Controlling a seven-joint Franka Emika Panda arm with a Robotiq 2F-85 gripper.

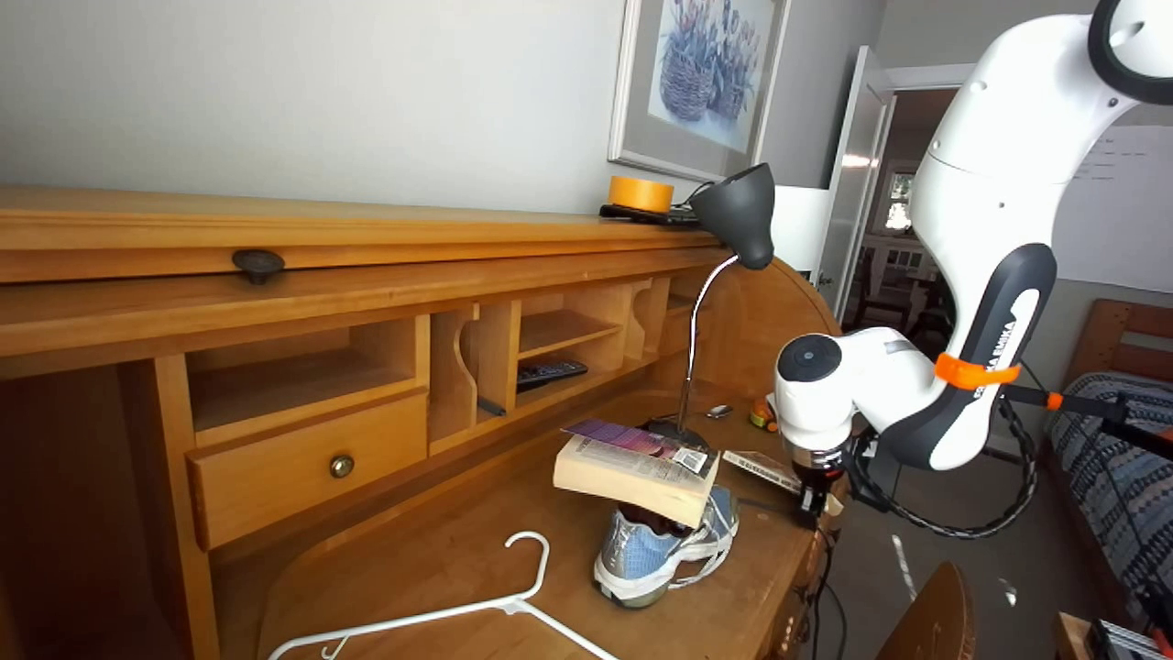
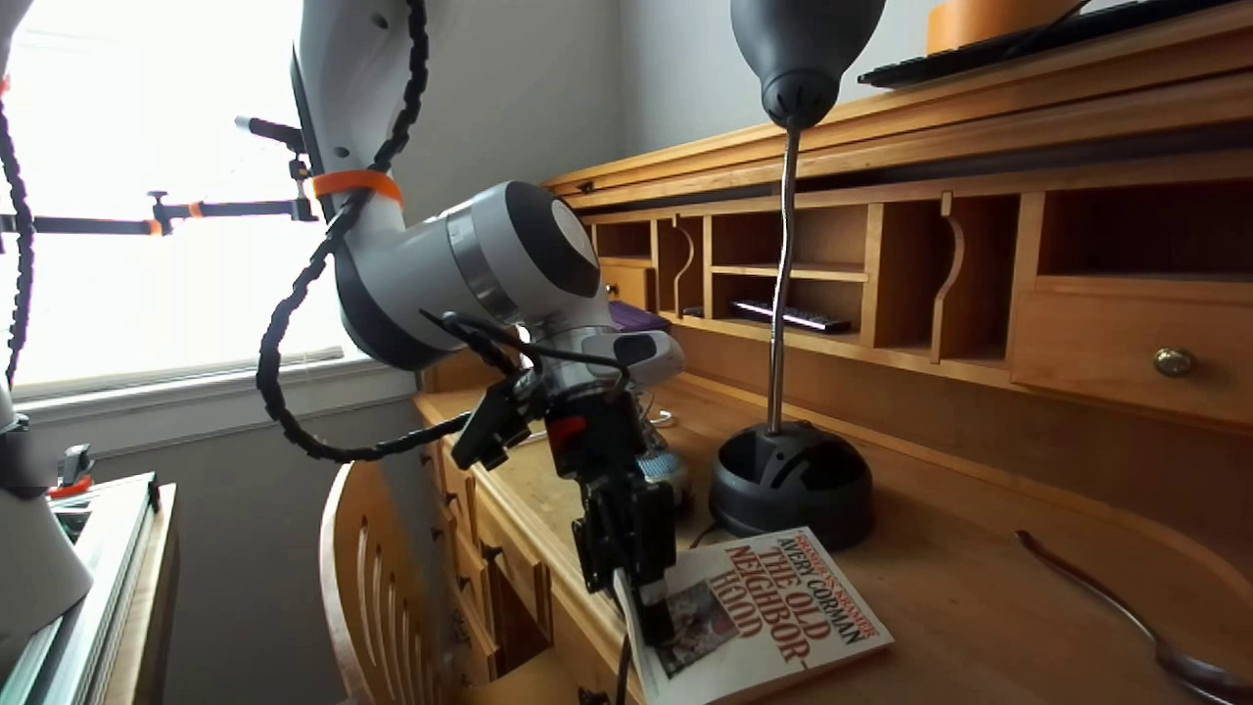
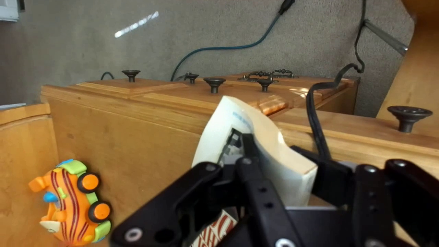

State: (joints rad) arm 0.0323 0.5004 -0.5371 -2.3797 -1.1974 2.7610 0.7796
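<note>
White paperback book with red lettering in the pinch, and we're a bit nervous
Our black angular fingers are partway together on the book, one across its front cover and the other seemingly behind, and its pages bow between them in the wrist view. We reckon that bend is the weak spot: only one edge of a floppy book is gripped, so the rest could sag or twist out of the fingers, maybe over the front of the brown wooden desk. The thin black cable just beside the fingers might snag, and the black round-based plastic lamp near them could get knocked if the book swings
</note>
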